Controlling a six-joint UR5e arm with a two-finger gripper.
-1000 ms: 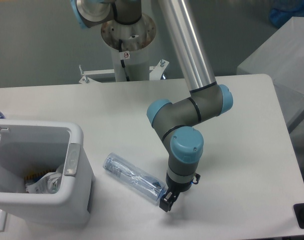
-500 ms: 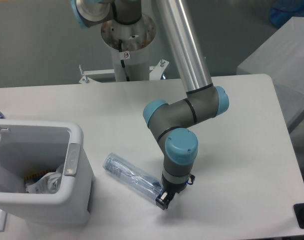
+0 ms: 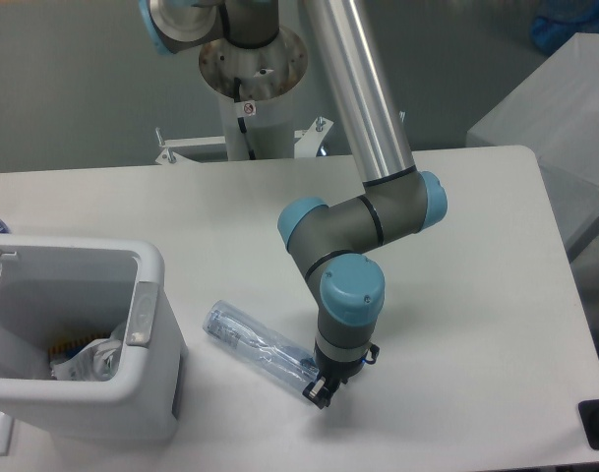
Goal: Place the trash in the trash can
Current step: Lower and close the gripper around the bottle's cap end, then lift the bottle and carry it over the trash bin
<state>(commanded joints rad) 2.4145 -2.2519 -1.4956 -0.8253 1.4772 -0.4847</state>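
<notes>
Bottle (image 3: 262, 349) lies flat on the table (image 3: 476, 295), between the bin (image 3: 151, 275) and the gripper (image 3: 319, 392), its far end close beside the bin. Gripper is down at the bottle's near end, touching or just beside it; fingers are mostly hidden under the wrist, so I cannot tell if they're closed on it. Bin already holds some wrapper-like trash (image 3: 88, 359). Risks: grabbing only the tip of a crushed, slick bottle could let it pivot or slip out on lift; a sideways nudge may roll it away.

A white table (image 3: 496, 324) stands before a grey wall (image 3: 73, 79), with a grey cabinet (image 3: 565, 128) at right.
</notes>
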